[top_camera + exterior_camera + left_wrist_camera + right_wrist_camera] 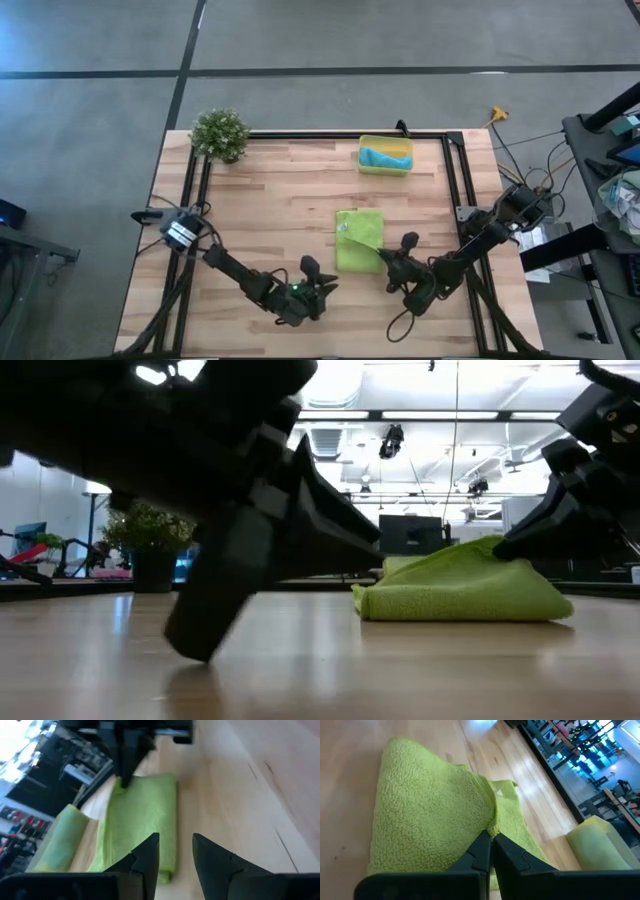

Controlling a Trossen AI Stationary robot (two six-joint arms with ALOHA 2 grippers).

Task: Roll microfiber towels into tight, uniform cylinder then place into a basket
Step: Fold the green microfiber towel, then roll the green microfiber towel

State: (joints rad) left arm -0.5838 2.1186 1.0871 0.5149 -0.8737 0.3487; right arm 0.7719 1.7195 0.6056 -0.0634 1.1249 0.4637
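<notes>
A pale wooden plank worktop (300,200) edged by a black metal frame stands on a grey concrete floor. At about twelve o'clock near the far edge sits the small shallow bright-yellow plastic basket (385,167), with a turquoise-blue microfiber towel (386,157) lying inside it. At roughly ten o'clock, on the far left corner, is a small green potted plant (220,135). Just right of the worktop's centre lies the lime-green microfiber towel (358,240), folded into a flat rectangle with one near corner lifted off the pile. The right hand (490,851), at around five o'clock, has its two dark fingers closed tight on that raised corner of the green cloth. The left hand (176,857) is at about six o'clock, close to the towel's near left side and apart from it; its fingers stand partly apart with bare wood showing between them, gripping nothing.
</notes>
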